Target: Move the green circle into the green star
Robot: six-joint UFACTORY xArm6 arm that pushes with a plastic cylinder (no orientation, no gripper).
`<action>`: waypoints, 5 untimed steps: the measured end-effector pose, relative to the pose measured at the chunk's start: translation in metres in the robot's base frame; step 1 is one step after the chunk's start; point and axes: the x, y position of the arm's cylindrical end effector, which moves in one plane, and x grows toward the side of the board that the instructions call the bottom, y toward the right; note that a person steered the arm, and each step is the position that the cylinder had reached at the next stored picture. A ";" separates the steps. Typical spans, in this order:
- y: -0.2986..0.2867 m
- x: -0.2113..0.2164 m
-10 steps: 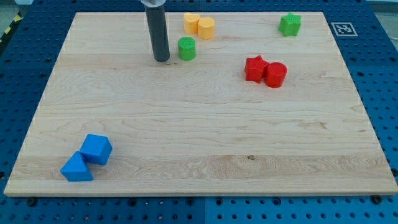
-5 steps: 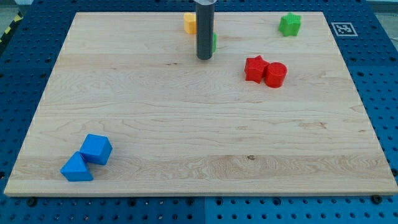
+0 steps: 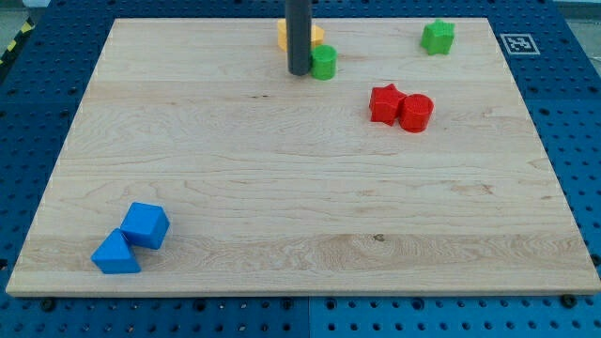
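Observation:
The green circle (image 3: 325, 63) sits near the view's top, a little right of centre. My tip (image 3: 300, 71) stands right at its left side, touching or nearly touching it. The green star (image 3: 437, 37) lies at the view's top right, well to the right of the circle and slightly higher. The rod hides part of the yellow blocks behind it.
Two yellow blocks (image 3: 285, 35) sit just above the tip, partly hidden by the rod. A red star (image 3: 385, 103) and a red circle (image 3: 416, 112) lie together below and between the green circle and star. A blue cube (image 3: 146, 224) and blue triangle (image 3: 115, 253) lie bottom left.
The tip moved from the left of the green circle to the right, pushing the circle rightward, then drew back slightly up and left. The circle now shows beside the rod.

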 end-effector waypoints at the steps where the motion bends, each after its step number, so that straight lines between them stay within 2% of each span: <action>1: 0.032 0.000; 4: 0.115 0.000; 5: 0.124 0.000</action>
